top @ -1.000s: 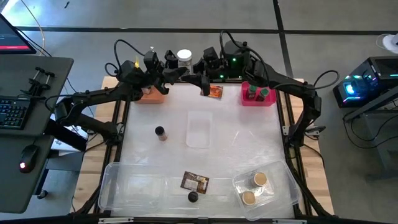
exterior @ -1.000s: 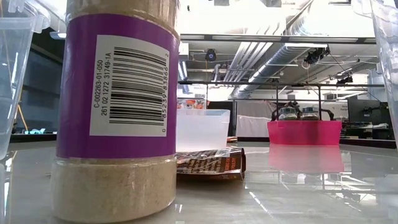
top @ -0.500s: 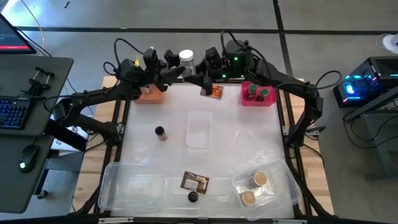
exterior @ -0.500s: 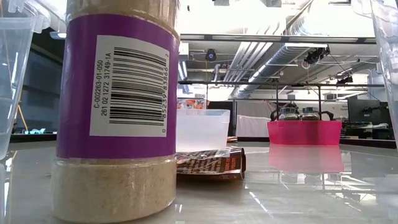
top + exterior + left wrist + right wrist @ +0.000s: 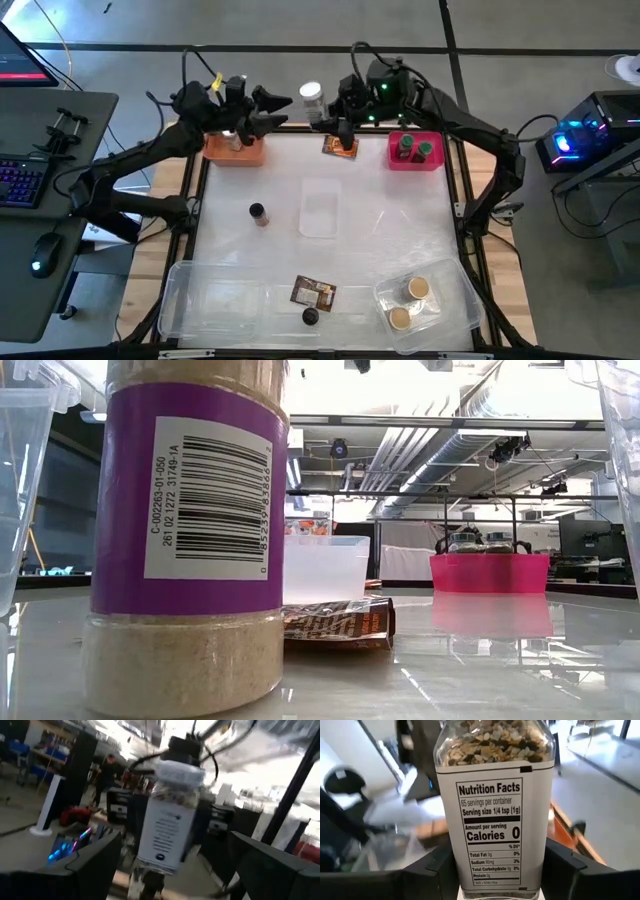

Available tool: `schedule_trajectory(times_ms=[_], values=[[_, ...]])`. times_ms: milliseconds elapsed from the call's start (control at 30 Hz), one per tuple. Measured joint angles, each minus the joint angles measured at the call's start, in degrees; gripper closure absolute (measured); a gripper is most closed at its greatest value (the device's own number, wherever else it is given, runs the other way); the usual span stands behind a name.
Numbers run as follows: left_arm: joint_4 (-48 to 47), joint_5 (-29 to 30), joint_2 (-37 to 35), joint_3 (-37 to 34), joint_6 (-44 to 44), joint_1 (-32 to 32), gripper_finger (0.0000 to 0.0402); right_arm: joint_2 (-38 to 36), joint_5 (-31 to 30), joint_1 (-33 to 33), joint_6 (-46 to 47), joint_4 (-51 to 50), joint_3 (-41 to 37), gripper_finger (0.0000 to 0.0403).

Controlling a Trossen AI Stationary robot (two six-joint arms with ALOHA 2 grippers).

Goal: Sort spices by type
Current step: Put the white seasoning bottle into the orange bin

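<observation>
A clear spice jar (image 5: pixel 312 96) with a white lid and a white label hangs over the table's far edge, with my right gripper (image 5: pixel 326 116) shut on it. My left gripper (image 5: pixel 278 108) stands open just to the left of the jar, touching nothing. In the left wrist view the jar (image 5: pixel 170 820) is ahead of the spread fingers. An orange-brown packet (image 5: pixel 343 147) lies at the far edge beside the pink bin (image 5: pixel 415 163). A black-lidded jar (image 5: pixel 258 212) stands on the table's left half. Another packet (image 5: pixel 313 292) and a black-lidded jar (image 5: pixel 310 316) are near the front. My right gripper pinches the jar's lower body (image 5: pixel 490 875) between its two fingers (image 5: pixel 432 867), one on each side of the labelled part. The jar stands lid up in the hold, lifted clear of the table.
An orange bin (image 5: pixel 235 150) sits far left. The pink bin holds two jars. A small clear tray (image 5: pixel 320 212) lies mid-table. A long clear tray (image 5: pixel 180 290) runs along the front, and another (image 5: pixel 450 280) holds two tan-lidded jars. A purple-labelled jar (image 5: pixel 185 540) fills the low view's left.
My left gripper has opened, let go of the white-lidded jar and drawn back toward the table's left edge. The jar stays in my right gripper and has shifted a little toward the right.
</observation>
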State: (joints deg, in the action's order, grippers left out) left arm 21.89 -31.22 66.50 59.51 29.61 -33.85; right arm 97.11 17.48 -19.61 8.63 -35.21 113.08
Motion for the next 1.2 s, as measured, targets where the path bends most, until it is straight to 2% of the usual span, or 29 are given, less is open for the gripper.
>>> schedule_trajectory(times_ms=[133,233,367,500,600,900,1200], values=[[-11.40,-0.80,-1.37,0.40,-7.27,1.41,0.0054,0.25,1.74,0.22,-5.31,-13.55,0.01,0.0205],[-25.29,-0.82,-0.21,4.16,-12.36,3.04,0.0054,1.50,1.78,1.42,-8.53,-22.69,-0.96,0.0205],[-42.43,1.68,3.37,11.37,-23.20,6.41,0.0053,2.55,0.92,3.93,-9.44,-23.59,-5.24,0.0205],[-53.08,3.36,7.08,16.23,-31.86,9.82,0.0053,2.79,-4.41,5.88,-11.25,-23.21,-9.17,0.0205],[-53.79,4.62,9.00,17.00,-33.52,11.65,0.0053,2.85,-5.94,6.27,-11.11,-22.26,-11.09,0.0205],[-53.38,14.70,15.05,16.94,-37.36,15.92,0.0053,2.83,-5.04,8.25,-11.08,-20.44,-12.72,0.0205],[-50.40,13.51,15.48,16.94,-37.82,19.15,0.0053,2.85,-5.04,8.78,-10.17,-20.68,-12.72,0.0205]])
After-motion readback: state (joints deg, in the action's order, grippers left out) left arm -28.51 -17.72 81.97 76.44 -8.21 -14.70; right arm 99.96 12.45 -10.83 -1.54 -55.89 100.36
